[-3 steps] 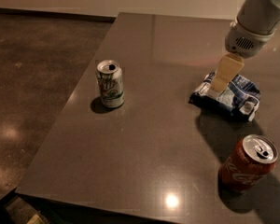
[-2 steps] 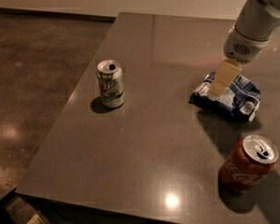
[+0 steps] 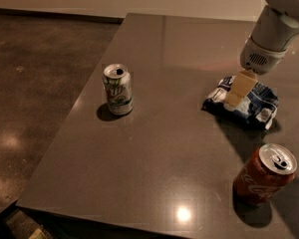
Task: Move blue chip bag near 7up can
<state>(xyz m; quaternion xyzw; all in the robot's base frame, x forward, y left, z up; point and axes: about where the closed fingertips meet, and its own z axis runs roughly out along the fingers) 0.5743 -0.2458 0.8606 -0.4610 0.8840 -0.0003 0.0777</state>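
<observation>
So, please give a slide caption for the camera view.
Hand over the chip bag; 7up can stands apart, Coke can nearby.

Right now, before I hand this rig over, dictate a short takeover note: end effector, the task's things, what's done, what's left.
End effector: on the right side of the dark table, down at the top of the dark-blue and white foil chip bag; no grasp can be confirmed.
Chip bag: lying flat on the right.
White and green aluminium 7up can: upright at left-centre, well apart from the bag.
Red Coca-Cola can: upright, nearer the front edge than the bag.
Done: the approach to the bag.
Left: grip it, carry it left, set it beside the 7up can.
</observation>
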